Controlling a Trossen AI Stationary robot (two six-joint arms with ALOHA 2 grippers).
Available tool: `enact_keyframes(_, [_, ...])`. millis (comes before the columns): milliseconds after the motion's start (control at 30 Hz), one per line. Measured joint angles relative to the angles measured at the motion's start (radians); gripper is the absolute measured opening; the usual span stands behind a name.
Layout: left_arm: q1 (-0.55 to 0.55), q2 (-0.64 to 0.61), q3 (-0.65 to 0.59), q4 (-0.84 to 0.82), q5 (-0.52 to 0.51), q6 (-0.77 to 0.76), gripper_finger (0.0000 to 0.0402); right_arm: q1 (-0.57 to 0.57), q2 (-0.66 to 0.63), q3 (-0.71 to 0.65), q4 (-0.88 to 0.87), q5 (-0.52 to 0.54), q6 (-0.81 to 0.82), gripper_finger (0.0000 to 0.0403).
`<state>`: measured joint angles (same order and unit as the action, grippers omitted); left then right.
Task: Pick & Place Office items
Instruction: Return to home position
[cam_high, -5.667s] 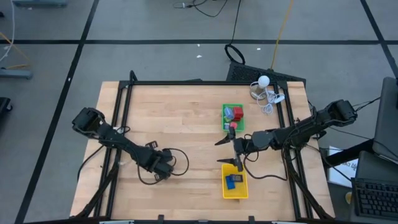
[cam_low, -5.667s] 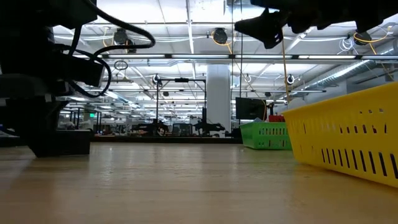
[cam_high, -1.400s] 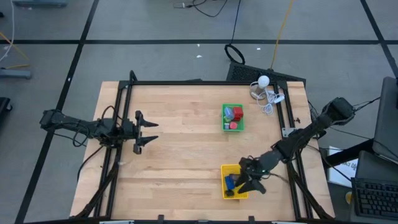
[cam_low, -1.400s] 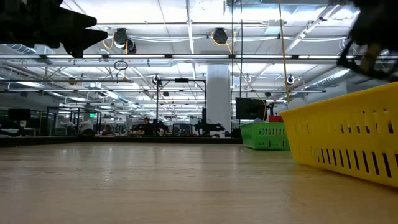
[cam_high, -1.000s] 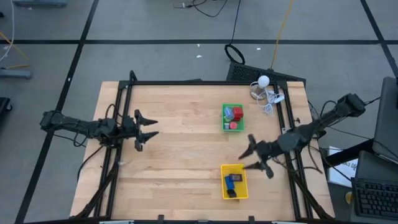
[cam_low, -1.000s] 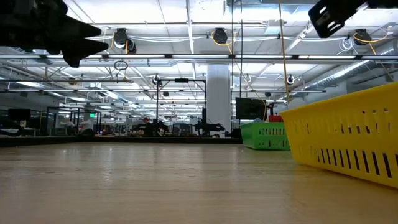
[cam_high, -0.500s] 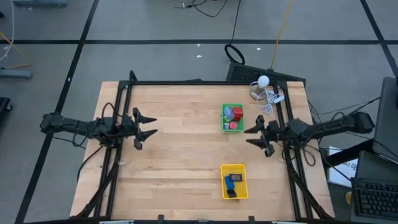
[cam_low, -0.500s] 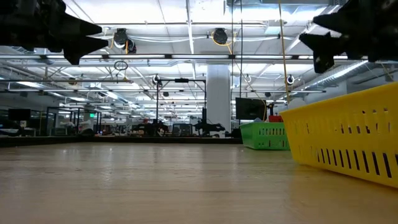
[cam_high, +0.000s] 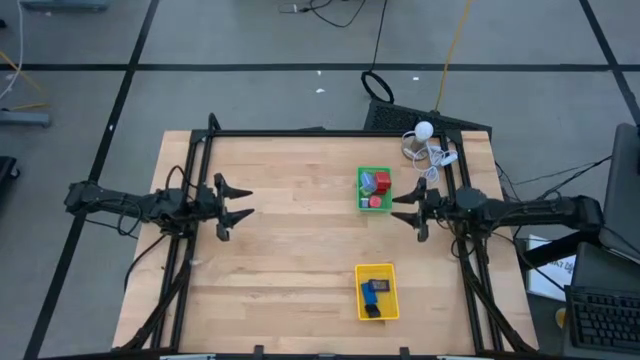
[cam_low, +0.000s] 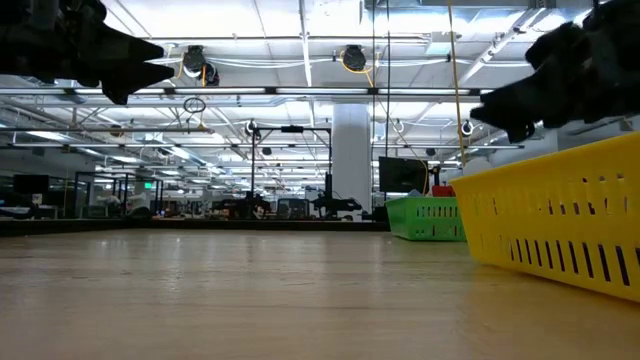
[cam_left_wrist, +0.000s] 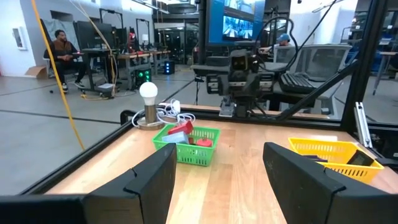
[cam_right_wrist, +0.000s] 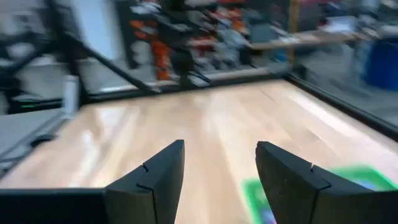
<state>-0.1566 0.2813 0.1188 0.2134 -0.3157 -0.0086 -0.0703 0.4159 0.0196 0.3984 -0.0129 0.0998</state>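
Note:
The office items lie in two trays. The green tray (cam_high: 375, 189) holds red pieces (cam_high: 382, 181) and a light blue one (cam_high: 367, 182). The yellow tray (cam_high: 378, 292) holds dark navy pieces (cam_high: 378, 286). My right gripper (cam_high: 396, 209) hovers open just right of the green tray and points toward the table's left. My left gripper (cam_high: 250, 201) hovers open over the table's left part and points right, with nothing between its fingers. In the left wrist view the green tray (cam_left_wrist: 186, 145) and the yellow tray (cam_left_wrist: 329, 152) stand ahead of it.
A white bulb lamp with cables (cam_high: 426, 140) stands at the far right corner. Black frame rails (cam_high: 190, 200) run along the table's left and right sides. Bare wood (cam_high: 300, 250) lies between the arms. People sit in the room beyond (cam_left_wrist: 62, 46).
My right gripper has gone from beside the yellow tray toward the table's far edge and now hovers right of the green tray, turned level and pointing left. The items in the green tray have stayed where they were, and the yellow tray now also holds a black item at its near end.

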Motion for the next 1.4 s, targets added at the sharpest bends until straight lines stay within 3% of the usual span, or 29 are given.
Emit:
enact_keyframes(333, [0.000,0.000,0.000,-0.001,0.000,0.000,0.0244,-0.109,-0.215,-0.001,-0.143,0.070,-0.100,0.0186])
enact_keyframes(1400, [0.000,0.000,0.000,0.000,0.000,0.000,0.0244,-0.113,-0.218,-0.003,-0.120,0.064,-0.060,0.0187])
